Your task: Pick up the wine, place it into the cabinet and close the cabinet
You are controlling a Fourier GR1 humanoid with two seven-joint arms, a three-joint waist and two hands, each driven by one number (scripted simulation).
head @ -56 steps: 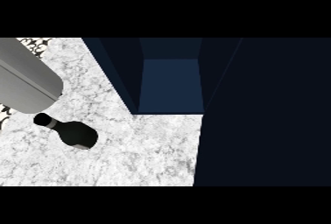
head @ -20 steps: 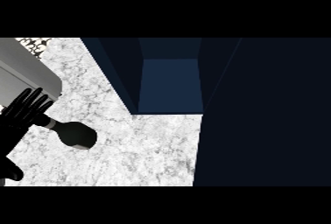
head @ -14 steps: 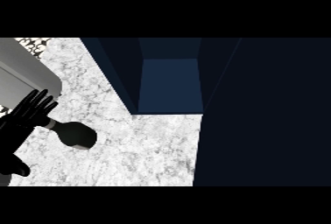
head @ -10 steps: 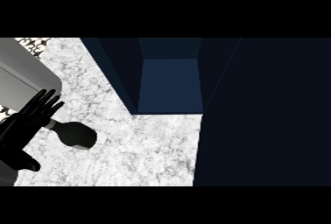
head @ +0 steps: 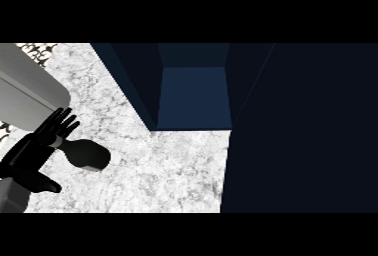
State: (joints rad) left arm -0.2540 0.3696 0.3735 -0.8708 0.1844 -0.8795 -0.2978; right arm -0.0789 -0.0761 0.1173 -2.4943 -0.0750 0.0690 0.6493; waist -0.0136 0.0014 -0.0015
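The wine bottle (head: 88, 154) is dark and lies foreshortened on the marble counter (head: 162, 170) at the left, its neck pointing left. My left hand (head: 33, 150) sits right against that neck, open, with its fingers (head: 63, 121) straight and pointing up-right and the thumb low beside the bottle. I cannot tell whether hand and neck touch. The navy cabinet (head: 196, 95) stands open at top centre, its inside showing as a lighter blue recess. My right hand is not in view.
A large grey rounded shape (head: 26, 90) fills the upper left, just above the hand. A wide dark panel (head: 303, 130) covers the whole right side, beside the cabinet opening. Bare marble lies between the bottle and the cabinet.
My left hand has come in from the lower left edge and moved up and to the right, ending beside the bottle's neck. The bottle and the cabinet have not moved.
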